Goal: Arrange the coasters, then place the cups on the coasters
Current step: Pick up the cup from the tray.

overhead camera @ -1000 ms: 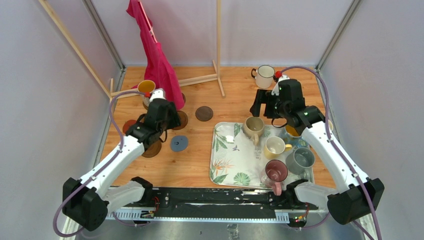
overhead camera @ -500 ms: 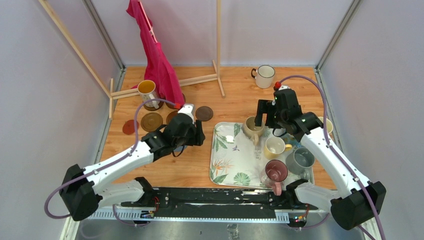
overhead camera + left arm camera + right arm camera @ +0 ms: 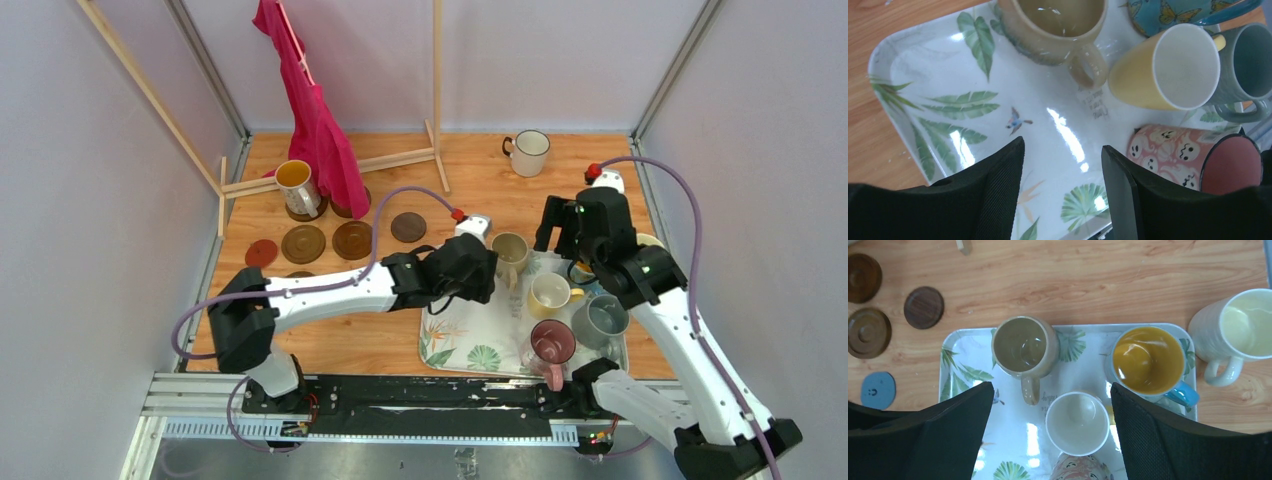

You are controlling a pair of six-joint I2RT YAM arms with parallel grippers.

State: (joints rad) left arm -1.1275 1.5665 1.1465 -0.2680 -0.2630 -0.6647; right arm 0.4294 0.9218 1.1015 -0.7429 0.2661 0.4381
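Several cups stand on the leaf-patterned tray [image 3: 913, 55]: a beige mug [image 3: 1024, 346], a cream mug [image 3: 1078, 422], a blue mug with an orange inside [image 3: 1147, 360], a grey mug [image 3: 600, 320] and a pink ghost-patterned mug [image 3: 1193, 155]. My left gripper [image 3: 1063, 146] hovers open and empty over the tray's left part, also seen from above [image 3: 472, 280]. My right gripper [image 3: 1051, 386] hangs open and empty above the tray's far side, over the beige and cream mugs. Coasters lie on the table at the left: red [image 3: 261, 252], brown [image 3: 303, 243], brown [image 3: 352, 240], dark [image 3: 407, 227] and grey-blue [image 3: 878, 390].
An orange-inside mug [image 3: 297, 186] stands on a brown coaster at the far left. A white dark-rimmed mug [image 3: 528, 152] stands at the back. A pale cream mug [image 3: 1235, 335] stands just right of the tray. A wooden rack with a red cloth [image 3: 315, 110] stands at the back left.
My left arm has swung right from the coasters to above the tray's left part. My right gripper has shifted right and slightly nearer. Both stayed open.
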